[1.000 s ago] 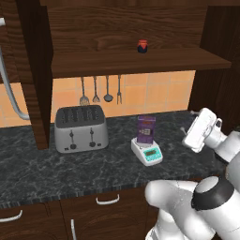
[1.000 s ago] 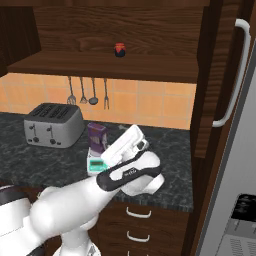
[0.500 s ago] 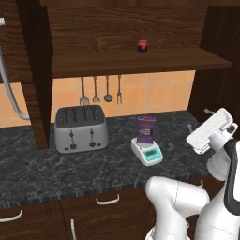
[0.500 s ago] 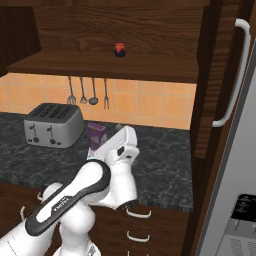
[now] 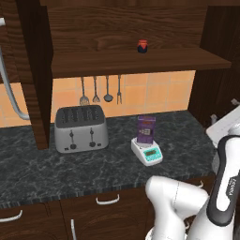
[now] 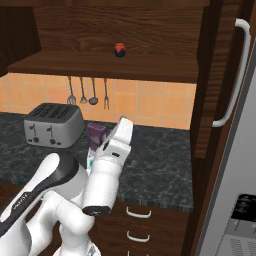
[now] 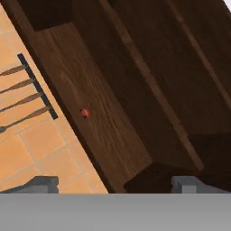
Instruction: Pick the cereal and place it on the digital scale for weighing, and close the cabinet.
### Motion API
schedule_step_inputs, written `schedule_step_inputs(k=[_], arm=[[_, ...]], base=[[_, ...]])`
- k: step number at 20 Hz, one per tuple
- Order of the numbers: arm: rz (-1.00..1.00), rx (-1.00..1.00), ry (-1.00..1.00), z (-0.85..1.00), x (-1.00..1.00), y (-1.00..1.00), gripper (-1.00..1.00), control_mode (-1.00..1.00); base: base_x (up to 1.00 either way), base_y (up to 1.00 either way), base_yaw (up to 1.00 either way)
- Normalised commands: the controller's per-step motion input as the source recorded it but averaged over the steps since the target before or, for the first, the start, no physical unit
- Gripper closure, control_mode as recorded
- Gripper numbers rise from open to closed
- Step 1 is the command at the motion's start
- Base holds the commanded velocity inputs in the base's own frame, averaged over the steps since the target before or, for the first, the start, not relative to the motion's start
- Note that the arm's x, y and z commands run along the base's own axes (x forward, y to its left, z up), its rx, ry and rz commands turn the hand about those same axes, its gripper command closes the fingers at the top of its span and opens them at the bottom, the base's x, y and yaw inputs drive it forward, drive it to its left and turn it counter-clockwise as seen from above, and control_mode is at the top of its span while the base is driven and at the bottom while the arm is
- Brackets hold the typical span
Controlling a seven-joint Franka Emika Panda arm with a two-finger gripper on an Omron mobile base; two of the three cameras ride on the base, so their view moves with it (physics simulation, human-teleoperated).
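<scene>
I see the cereal (image 5: pixel 146 129) standing upright on the digital scale (image 5: pixel 147 152), on the dark countertop (image 5: pixel 70 171) just to the right of the toaster (image 5: pixel 80 128). From the right base view the purple box (image 6: pixel 96 135) peeks out behind my arm, so the weighing half looks done to me and the cabinet (image 5: pixel 117 33) is what remains open.

My end effector (image 7: pixel 113 184) is spread wide and carries nothing; in the hand view its two tips rise at the bottom with the shelf's underside and the hanging utensils (image 7: pixel 22 97) between and beyond them. It sits well to the right of the box, up near the cabinet's side.

If I had to touch the box again, I judge it light, thin-walled cardboard, easy to dent and easy to topple since it is tall and narrow; I would pinch it across its narrow sides at mid height, gently.

The door (image 6: pixel 220 90) is a different matter: stiff, heavier wood on hinges, with a long silver handle (image 6: pixel 235 75) standing off its face. I judge the handle smooth and possibly slippery, so I would rather push on the flat of the door near its free edge than clamp the bar. A small red jar (image 5: pixel 142 46) sits on the shelf, well inside, and should not be in the door's way.
</scene>
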Motion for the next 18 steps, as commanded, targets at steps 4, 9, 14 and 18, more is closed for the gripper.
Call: schedule_step_inputs(k=[4, 9, 14, 18], arm=[[-0.26, -0.25, 0.0, 0.42, -0.74, -0.02, -1.0, -1.0], [-0.31, -0.25, -0.04, 0.07, -0.96, -0.21, -1.0, -1.0], [-0.33, -0.03, -0.13, -0.05, -1.0, -0.05, -1.0, -1.0], [-0.28, 0.0, -0.12, -0.07, -0.92, -0.33, -1.0, -1.0]], base=[[0.0, 0.0, 0.0], [0.0, 0.0, 0.0], [0.0, 0.0, 0.0], [0.0, 0.0, 0.0]])
